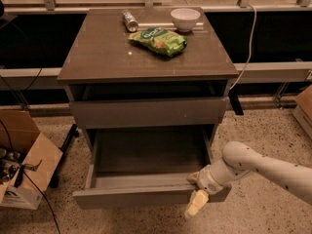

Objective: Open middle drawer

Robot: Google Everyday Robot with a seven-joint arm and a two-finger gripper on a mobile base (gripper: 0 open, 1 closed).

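The middle drawer (141, 197) is pulled well out of the grey-brown cabinet, showing its bare grey inside (146, 152). Its flat, handleless front faces the camera low in the view. My gripper (194, 193) is at the right end of that front, on its top edge. One cream finger (195, 206) hangs down the outside of the front and the other reaches inside, so the gripper is open around the front panel. The white arm (263, 169) comes in from the right. The drawer front above (148, 112) is nearly flush with the cabinet.
The cabinet top (97, 52) holds a green chip bag (158, 40), a white bowl (185, 18) and a can (129, 21). An open cardboard box (24, 169) stands on the floor at the left. A white cable (247, 48) hangs at the right.
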